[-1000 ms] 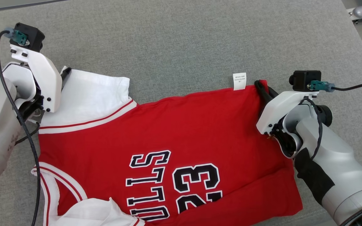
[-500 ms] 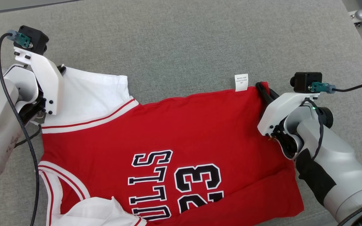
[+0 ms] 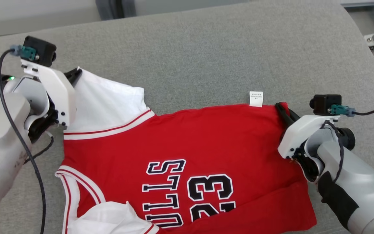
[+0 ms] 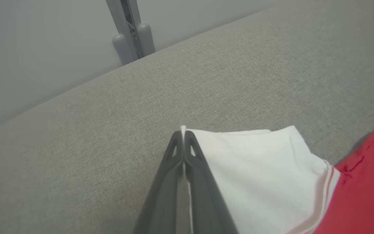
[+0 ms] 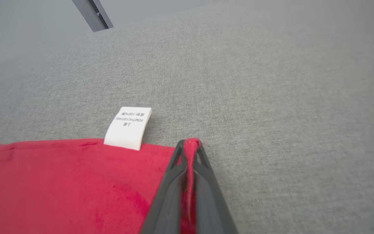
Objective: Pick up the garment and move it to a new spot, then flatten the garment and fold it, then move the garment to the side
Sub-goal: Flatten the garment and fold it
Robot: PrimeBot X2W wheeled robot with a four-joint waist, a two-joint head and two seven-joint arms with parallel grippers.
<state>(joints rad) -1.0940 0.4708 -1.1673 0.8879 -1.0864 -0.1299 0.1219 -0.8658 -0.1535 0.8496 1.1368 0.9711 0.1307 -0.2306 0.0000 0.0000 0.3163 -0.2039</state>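
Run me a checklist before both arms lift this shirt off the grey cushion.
1. The left gripper is shut on the corner of the white sleeve: ok.
2. The right gripper is shut on the far corner of the red shirt: ok.
3. The label is outside the right gripper's pinch: ok, it sits beside it.
4. The shirt lies flat: not ok, white fabric is bunched at its near left.
5. The near edge is free to follow: cannot tell, it runs off the bottom of the head view.

Lab-like: grey padded worktop (image 3: 206, 48), metal post (image 4: 130, 29)
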